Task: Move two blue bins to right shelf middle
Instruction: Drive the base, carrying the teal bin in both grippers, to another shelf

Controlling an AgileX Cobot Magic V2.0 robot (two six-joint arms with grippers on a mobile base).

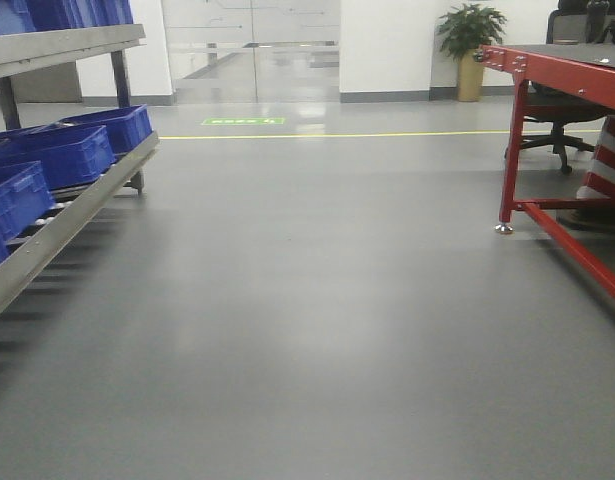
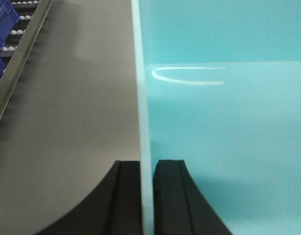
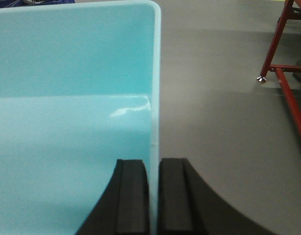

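HOLD: pinched by left gripper [image 2: 148, 165] on left wall of pale blue bin [image 2: 223, 147], by right gripper [image 3: 154, 165] on right wall; bin between arms over grey floor [image 1: 317, 300]; second bin not discernible | STEP: carry to shelf; hold both pinches level, no twisting | AROUND: roller rack [image 1: 77, 190] with dark blue crates [image 1: 57, 155] left; red table frame [image 1: 547, 75] right; steer between

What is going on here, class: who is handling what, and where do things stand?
The robot grips a pale sky-blue rectangular plastic bin by opposite walls: the left gripper is shut on its left wall, the right gripper on its right wall. Only one such bin shows. Ahead lies grey floor, with a grey metal rack of dark blue plastic crates on the left and a red metal table on the right. The bin is on no shelf yet.
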